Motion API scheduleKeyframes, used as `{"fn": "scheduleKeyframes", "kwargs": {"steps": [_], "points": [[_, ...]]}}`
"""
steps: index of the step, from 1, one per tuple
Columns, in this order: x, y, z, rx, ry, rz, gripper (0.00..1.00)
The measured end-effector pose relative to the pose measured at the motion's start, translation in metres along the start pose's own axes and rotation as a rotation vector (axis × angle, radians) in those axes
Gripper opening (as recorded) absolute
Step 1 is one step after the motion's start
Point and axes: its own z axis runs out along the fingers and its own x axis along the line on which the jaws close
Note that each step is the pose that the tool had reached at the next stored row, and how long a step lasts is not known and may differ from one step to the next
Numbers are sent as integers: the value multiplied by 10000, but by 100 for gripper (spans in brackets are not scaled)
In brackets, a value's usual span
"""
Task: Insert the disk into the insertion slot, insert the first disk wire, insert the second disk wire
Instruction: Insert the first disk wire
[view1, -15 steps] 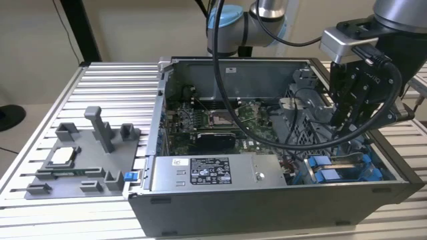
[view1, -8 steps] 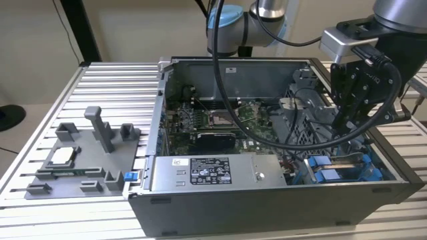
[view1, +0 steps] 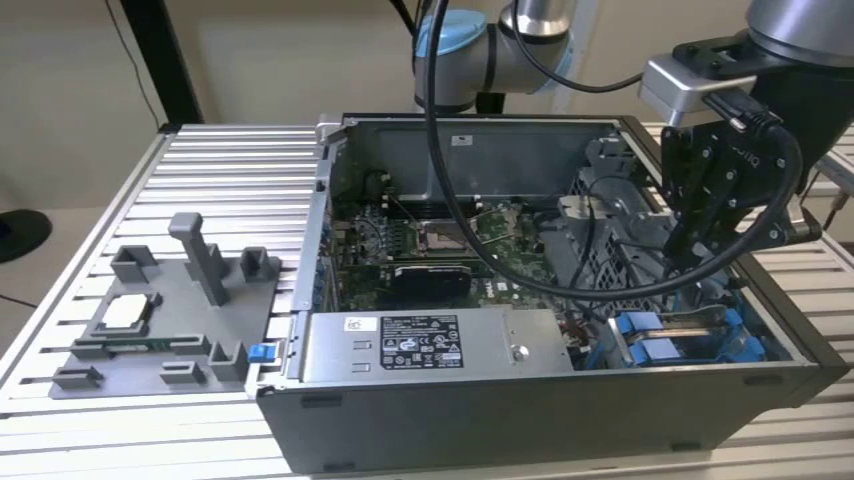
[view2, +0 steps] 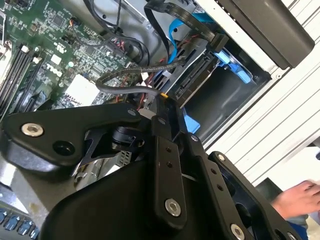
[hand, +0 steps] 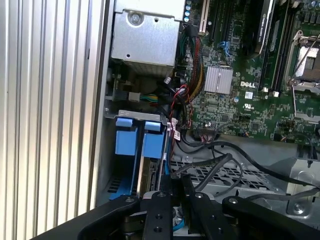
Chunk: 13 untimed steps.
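Observation:
The disk (view2: 196, 76) sits edge-on inside the insertion slot (hand: 134, 115), with its blue carrier tabs (hand: 126, 139) at the bay's mouth; in the exterior view the slot (view1: 674, 345) is at the case's front right corner. A flat black wire with a connector (view2: 216, 41) lies against the disk's end. My black gripper (view1: 677, 262) hangs just above the bay. In the second wrist view the gripper (view2: 164, 100) has its fingers close together on the end of a thin black disk wire (view2: 122, 76) that loops away over the motherboard. The gripper (hand: 172, 192) is beside the disk's edge (hand: 149, 175).
The open computer case (view1: 534, 420) rests on a ribbed aluminium table (view1: 214, 170). A labelled grey power-supply box (view1: 427, 345) lies beside the bay. A grey fixture (view1: 167, 310) stands at the exterior view's left. A person's hand (view2: 296, 197) is at the table's edge. Loose cables cross the metal cage (hand: 225, 175).

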Motion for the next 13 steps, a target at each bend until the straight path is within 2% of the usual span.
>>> {"fn": "scheduleKeyframes", "kwargs": {"steps": [3, 5, 10, 13], "points": [[1, -11, 2, -1, 2, -2, 0], [4, -38, 6, -31, 43, -2, 0], [14, -129, 23, -207, 281, -11, 0], [21, -198, 36, -312, 355, -13, 0]]}}
